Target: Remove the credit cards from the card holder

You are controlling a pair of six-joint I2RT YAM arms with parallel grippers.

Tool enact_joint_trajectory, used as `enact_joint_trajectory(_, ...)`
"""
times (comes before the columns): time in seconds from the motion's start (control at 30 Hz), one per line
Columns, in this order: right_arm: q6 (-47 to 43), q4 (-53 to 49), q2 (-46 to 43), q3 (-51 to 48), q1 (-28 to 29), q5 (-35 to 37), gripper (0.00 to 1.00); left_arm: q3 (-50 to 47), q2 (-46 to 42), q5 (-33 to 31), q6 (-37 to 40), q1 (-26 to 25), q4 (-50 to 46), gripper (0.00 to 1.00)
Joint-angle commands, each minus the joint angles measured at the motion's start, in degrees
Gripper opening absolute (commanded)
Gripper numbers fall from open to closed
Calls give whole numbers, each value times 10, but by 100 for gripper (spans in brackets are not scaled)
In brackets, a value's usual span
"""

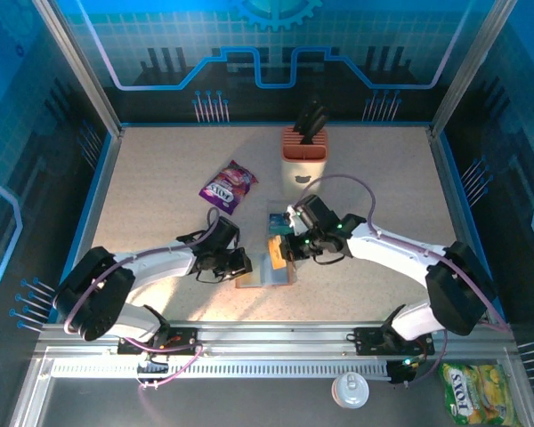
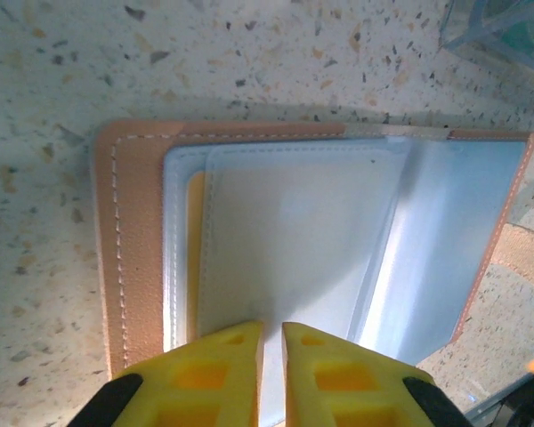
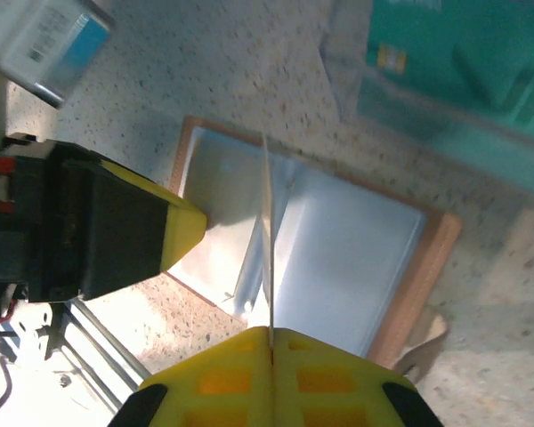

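From above, the open card holder (image 1: 265, 276) lies flat on the speckled worktop (image 1: 160, 178), near its front edge and between the two arms. The left gripper (image 1: 236, 264) sits at its left side and the right gripper (image 1: 287, 249) just above its far right corner, with an orange-edged credit card (image 1: 274, 249) at its tip. Teal cards (image 1: 276, 220) lie just behind the holder. Further back, a purple snack packet (image 1: 229, 187) lies to the left and a cream-and-orange knife block (image 1: 304, 151) stands to the right. In the left wrist view the holder lies spread open, a brown stitched rim around grey-blue pockets, with a yellow-orange strip showing at the edge of the left pocket. The left jaws are narrow, only a slim slit between the yellow fingers, nothing visibly in it, their tips over the near edge of the pocket. A clear plastic box (image 2: 489, 27) shows at the upper right corner. In the right wrist view the right jaws are pressed together on the thin card, seen edge-on and standing upright above the holder's middle fold. One yellow finger of the left gripper rests at the holder's left side, and the teal cards lie in the clear plastic box beyond the holder.
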Motion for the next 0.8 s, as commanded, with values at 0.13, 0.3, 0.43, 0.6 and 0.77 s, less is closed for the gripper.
enact_joint_trajectory(0.13,-275,-171,22,121,-17,69,0,3,-23,-19,1,3,-35,16)
enact_joint_trajectory(0.3,-417,-225,51,185,-25,67,0,23,-18,-20,2,4,-39,16)
enact_joint_trajectory(0.43,-522,-264,84,230,-26,116,0,31,-18,-20,3,5,-43,16)
enact_joint_trajectory(0.6,-614,-289,125,288,-33,166,0,26,-24,-25,3,6,-49,16)
enact_joint_trajectory(0.77,-669,-312,182,353,-54,156,0,21,-34,-31,-3,6,-53,18)
